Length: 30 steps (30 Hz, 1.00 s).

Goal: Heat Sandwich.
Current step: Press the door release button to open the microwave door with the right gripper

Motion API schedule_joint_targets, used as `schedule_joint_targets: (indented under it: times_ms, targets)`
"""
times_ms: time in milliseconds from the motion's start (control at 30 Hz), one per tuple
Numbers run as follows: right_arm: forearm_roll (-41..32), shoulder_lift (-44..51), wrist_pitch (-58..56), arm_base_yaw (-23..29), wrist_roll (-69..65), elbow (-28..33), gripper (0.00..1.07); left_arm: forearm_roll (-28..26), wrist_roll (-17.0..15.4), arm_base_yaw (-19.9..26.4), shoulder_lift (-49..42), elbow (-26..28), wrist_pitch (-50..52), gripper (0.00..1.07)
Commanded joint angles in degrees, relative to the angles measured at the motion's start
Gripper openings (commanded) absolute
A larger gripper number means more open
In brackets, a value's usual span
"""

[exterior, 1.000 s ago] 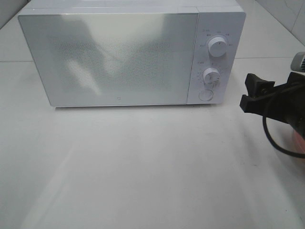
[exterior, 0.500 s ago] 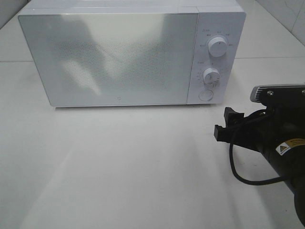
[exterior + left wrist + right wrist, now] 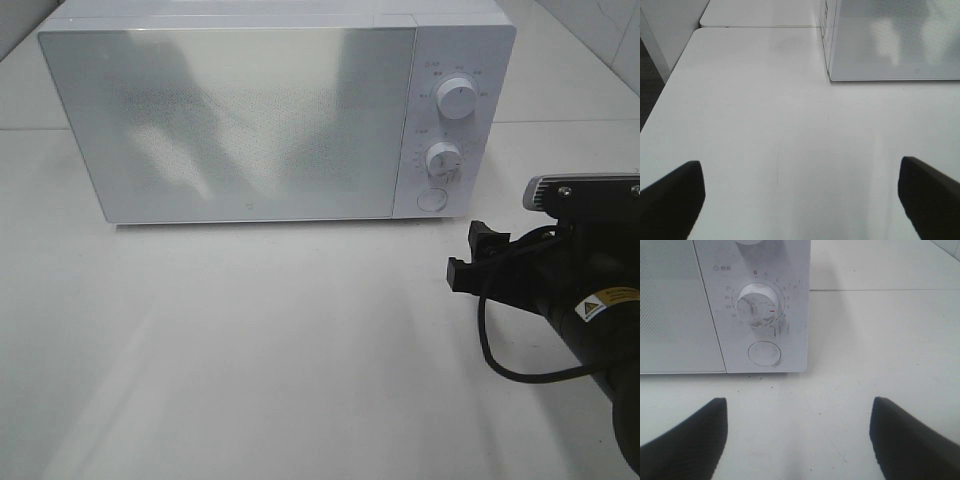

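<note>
The microwave (image 3: 250,110) ahead of the right gripper (image 3: 471,253) has a smooth white shell that looks like plastic. Its door (image 3: 230,120) is glossy and mirror-like over a fine dotted mesh. Straight before the gripper, the white plastic timer knob (image 3: 760,302) is scuffed and smudged, as is the panel just below it. The counter (image 3: 250,350) beneath is smooth white with a soft sheen. The gripper itself looks matt black.

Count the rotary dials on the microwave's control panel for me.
2. The upper dial sits near the top of the control panel; the lower dial is directly below it, just above the round button. The whole panel shows, so none is hidden.
</note>
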<state>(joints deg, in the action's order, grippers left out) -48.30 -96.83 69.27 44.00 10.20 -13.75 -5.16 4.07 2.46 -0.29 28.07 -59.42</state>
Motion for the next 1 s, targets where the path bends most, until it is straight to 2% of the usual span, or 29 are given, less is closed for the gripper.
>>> schedule_joint_targets:
  times_ms: [33,167,267,300,333,467,500,567,767,833,933,1000]
  targets:
    - [0.1,0.1,8.3,0.2,-1.8,-0.5,0.76,0.0,-0.3,0.2,-1.1,0.2,0.5,1.01]
    - [0.2,0.1,8.0,0.2,-5.8,-0.5,0.76,0.0,-0.3,0.2,-1.1,0.2,0.5,1.01]
    - [0.2,0.1,6.9,0.2,-16.7,-0.5,0.76,0.0,-0.3,0.2,-1.1,0.2,0.5,1.01]
    - [0.2,0.1,6.9,0.2,-16.7,-0.5,0.76,0.0,-0.3,0.2,-1.1,0.2,0.5,1.01]
    - [0.2,0.1,6.5,0.2,-24.1,-0.5,0.76,0.0,-0.3,0.2,-1.1,0.2,0.5,1.01]
    - [0.2,0.1,6.5,0.2,-34.3,-0.5,0.76,0.0,-0.3,0.2,-1.1,0.2,0.5,1.01]
    - [0.2,0.1,6.4,0.2,-42.2,-0.5,0.76,0.0,-0.3,0.2,-1.1,0.2,0.5,1.01]
    - [0.3,0.1,6.3,0.2,-49.8,-0.5,0.76,0.0,-0.3,0.2,-1.1,0.2,0.5,1.01]
    - [0.5,0.1,6.0,0.2,-65.7,-0.5,0.74,0.0,-0.3,0.2,-1.1,0.2,0.5,1.01]
    - [0.5,0.1,4.6,0.2,-74.5,-0.5,0.70,0.0,-0.3,0.2,-1.1,0.2,0.5,1.01]
    - [0.5,0.1,3.6,0.2,-79.4,-0.5,0.67,0.0,-0.3,0.2,-1.1,0.2,0.5,1.01]
    - [0.5,0.1,1.7,0.2,-85.6,-0.5,0.60,0.0,-0.3,0.2,-1.1,0.2,0.5,1.01]
